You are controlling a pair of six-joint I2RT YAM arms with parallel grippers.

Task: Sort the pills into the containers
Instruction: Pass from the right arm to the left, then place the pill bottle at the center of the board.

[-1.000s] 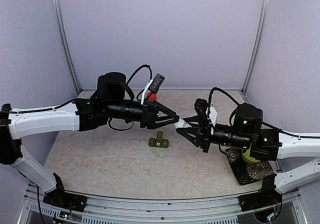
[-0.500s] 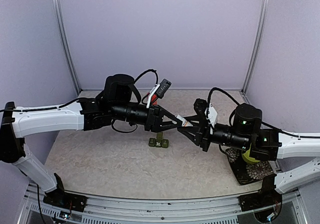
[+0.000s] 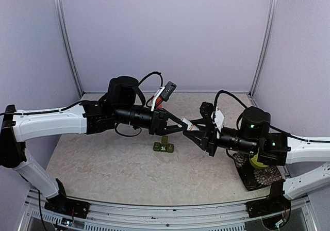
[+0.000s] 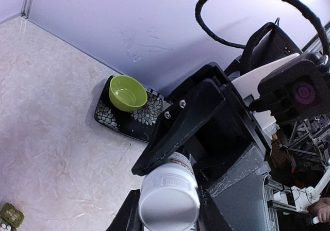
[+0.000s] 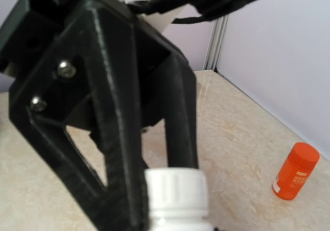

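Overhead rear view, two wrist close-ups

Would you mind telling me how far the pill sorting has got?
Nothing looks sorted yet: no loose pills are visible. In hand: the right gripper holds the white pill bottle aloft, the left gripper clamped on its cap. Remaining: uncapping, then filling the green pill box.

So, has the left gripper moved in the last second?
Yes. Against the green pill box, the left gripper has slid right, toward the right gripper, and closed on the top of the white bottle held there.
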